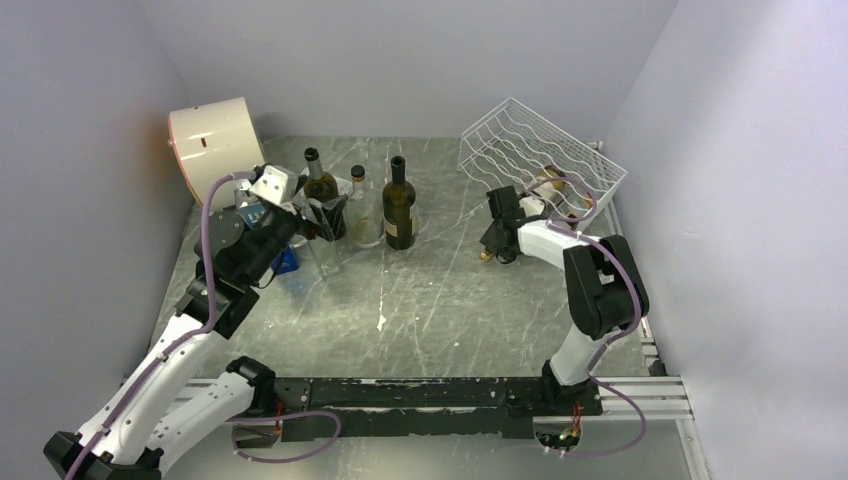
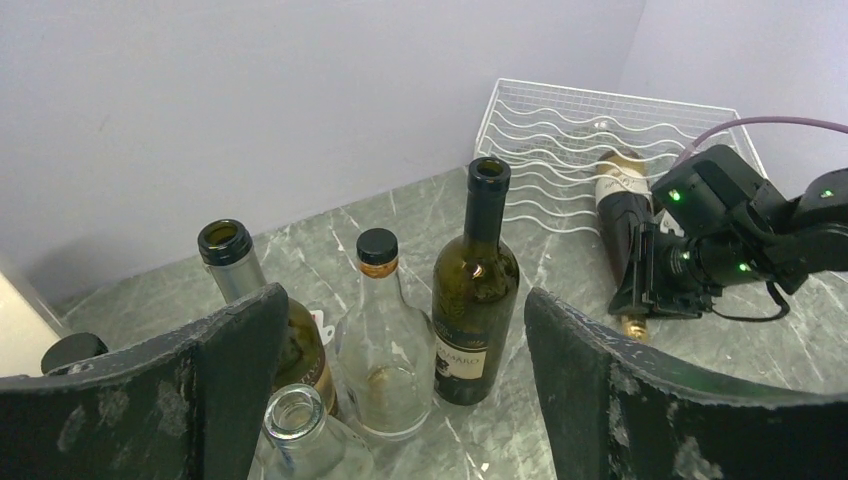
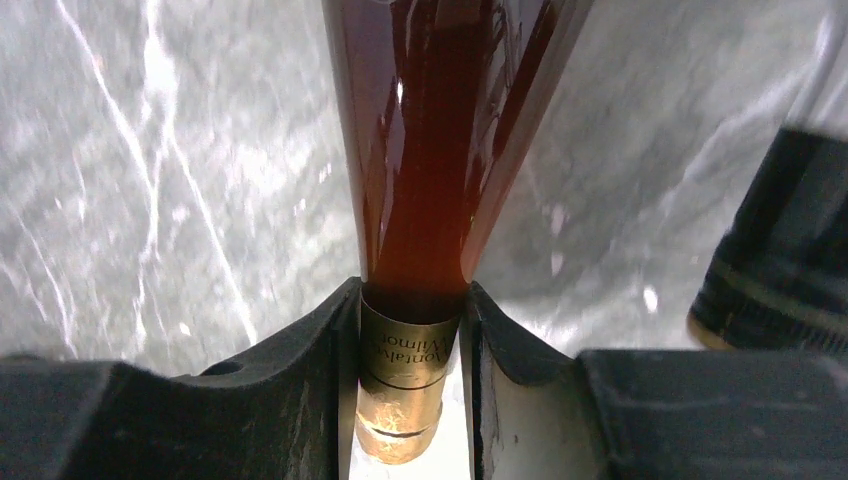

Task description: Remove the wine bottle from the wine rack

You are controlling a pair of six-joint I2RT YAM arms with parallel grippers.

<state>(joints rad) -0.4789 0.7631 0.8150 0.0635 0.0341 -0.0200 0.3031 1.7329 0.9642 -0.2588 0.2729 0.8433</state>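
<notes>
The white wire wine rack [image 1: 530,140] [image 2: 590,125] stands tilted at the back right. A dark wine bottle [image 1: 556,184] [image 2: 622,205] [image 3: 440,140] lies in it, its gold-foiled neck pointing out toward the table. My right gripper [image 1: 496,240] [image 2: 640,300] [image 3: 412,305] is shut on that gold neck, one finger on each side. My left gripper [image 1: 305,215] [image 2: 400,300] hangs open at the back left above a group of standing bottles, holding nothing.
A dark green bottle [image 1: 400,205] [image 2: 475,290], a clear bottle with a black cap [image 1: 358,205] [image 2: 380,340] and several others stand under the left gripper. A cream drum [image 1: 215,140] sits in the back left corner. Walls close in on three sides.
</notes>
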